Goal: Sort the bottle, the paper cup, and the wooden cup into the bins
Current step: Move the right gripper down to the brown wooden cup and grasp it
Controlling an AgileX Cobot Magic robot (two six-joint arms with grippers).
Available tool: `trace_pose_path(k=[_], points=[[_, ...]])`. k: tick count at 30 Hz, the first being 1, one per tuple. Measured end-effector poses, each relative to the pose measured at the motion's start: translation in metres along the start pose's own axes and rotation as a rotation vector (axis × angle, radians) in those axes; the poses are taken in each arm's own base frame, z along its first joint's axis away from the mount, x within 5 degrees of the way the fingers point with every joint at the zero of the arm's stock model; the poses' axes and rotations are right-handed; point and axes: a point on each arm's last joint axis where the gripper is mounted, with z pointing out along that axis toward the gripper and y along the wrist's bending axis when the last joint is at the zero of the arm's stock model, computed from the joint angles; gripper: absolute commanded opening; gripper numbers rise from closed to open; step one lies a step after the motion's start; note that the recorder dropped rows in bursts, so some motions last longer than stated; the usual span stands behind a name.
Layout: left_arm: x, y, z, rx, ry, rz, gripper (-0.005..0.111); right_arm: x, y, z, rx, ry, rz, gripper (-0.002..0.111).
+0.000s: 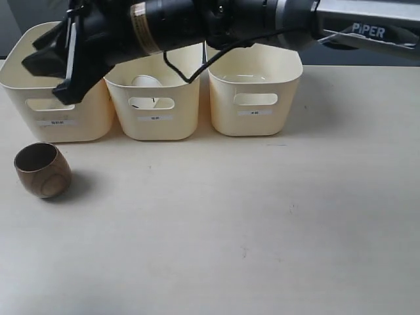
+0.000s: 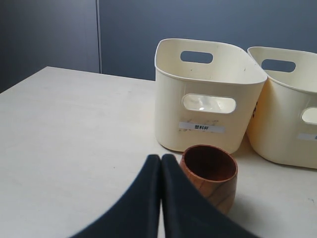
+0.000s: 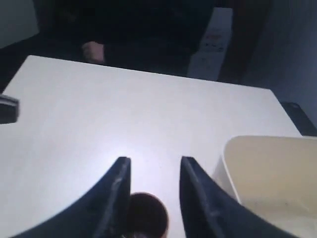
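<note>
The wooden cup (image 1: 42, 170) stands upright on the table in front of the left of three cream bins (image 1: 59, 131). The paper cup (image 1: 146, 82) shows inside the middle bin (image 1: 157, 128). The right bin (image 1: 256, 121) shows nothing inside. The bottle is not in sight. My right gripper (image 1: 42, 81) reaches across and hangs open above the left bin's front; in its wrist view the jaws (image 3: 151, 161) stand apart with the wooden cup (image 3: 146, 215) far below them. My left gripper (image 2: 161, 157) is shut and empty, high over the table and well away from the wooden cup (image 2: 210, 173).
The right arm's black body (image 1: 184, 23) stretches over the tops of the bins. The table (image 1: 230, 223) spreads wide in front of the bins. In the left wrist view the left bin (image 2: 171, 109) and middle bin (image 2: 285, 124) stand behind the cup.
</note>
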Motion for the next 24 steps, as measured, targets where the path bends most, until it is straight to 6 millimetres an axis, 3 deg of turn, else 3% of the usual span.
trace_pose_path(k=[3, 8, 16, 24], points=[[0.000, 0.000, 0.000, 0.000, 0.000, 0.000, 0.000, -0.004, 0.020, 0.012, -0.067, -0.006, -0.097, 0.055], [0.000, 0.000, 0.000, 0.000, 0.000, 0.000, 0.000, 0.010, 0.046, 0.032, -0.128, 0.024, -0.182, 0.053], [0.000, 0.000, 0.000, 0.000, 0.000, 0.000, 0.000, 0.052, 0.046, 0.055, -0.112, 0.116, -0.208, 0.053], [0.000, 0.000, 0.000, 0.000, 0.000, 0.000, 0.000, 0.078, 0.052, 0.075, -0.075, 0.190, -0.284, 0.053]])
